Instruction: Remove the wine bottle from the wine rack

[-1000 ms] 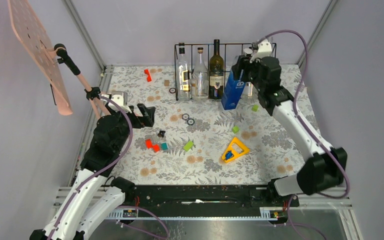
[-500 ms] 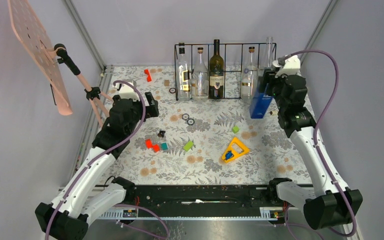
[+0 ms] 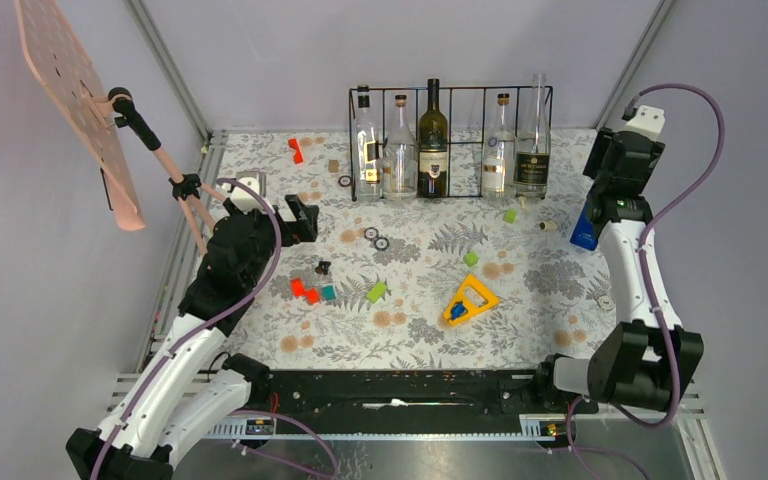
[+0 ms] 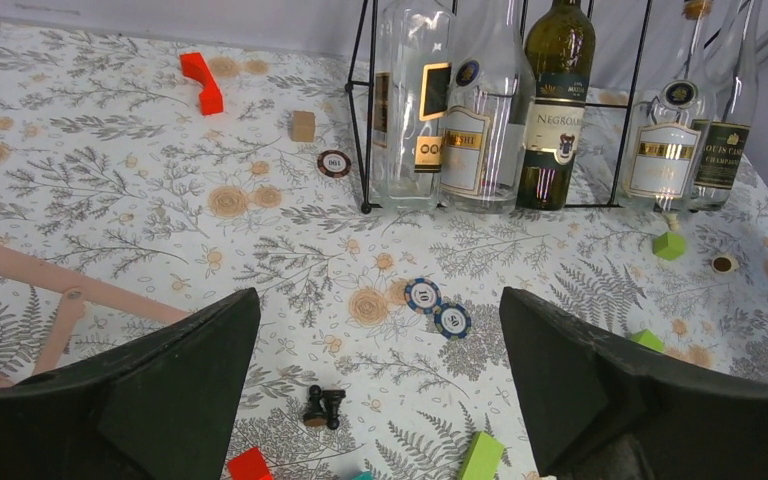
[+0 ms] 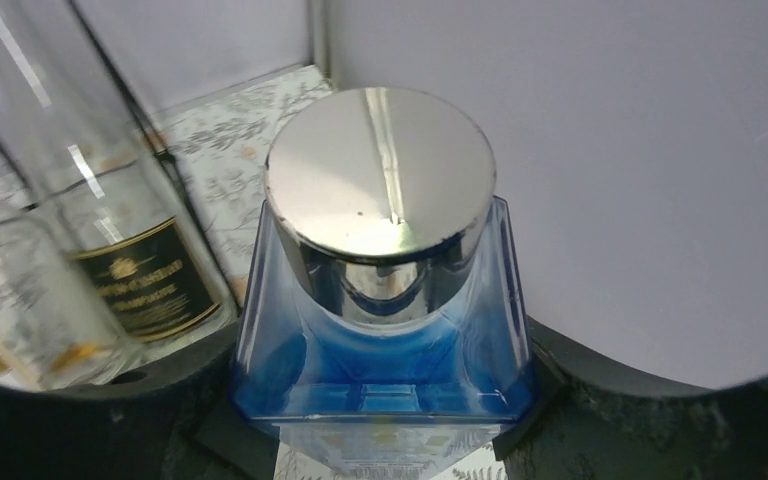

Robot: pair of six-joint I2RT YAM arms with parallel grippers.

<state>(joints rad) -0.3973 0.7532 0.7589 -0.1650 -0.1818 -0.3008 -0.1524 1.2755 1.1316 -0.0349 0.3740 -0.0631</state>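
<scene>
The right gripper (image 5: pixel 380 425) clamps the blue bottle (image 3: pixel 584 232) near the table's (image 3: pixel 520 330) right edge, clear of the wine rack (image 3: pixel 470 88); likely heavy, slick, breakable glass, best held by its flat sides, while the left gripper (image 4: pixel 380 390) gapes wide, empty.

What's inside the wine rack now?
Wine rack holds five upright bottles: four clear, one dark green. They hide its floor. Blue bottle is outside, in the right gripper.

My right pincer (image 5: pixel 382 405) grips the blue bottle (image 5: pixel 385 340), square-shouldered with a silver cap, upright and well off the black wire rack (image 3: pixel 450 89) at the tabletop's (image 3: pixel 530 330) far edge.
</scene>
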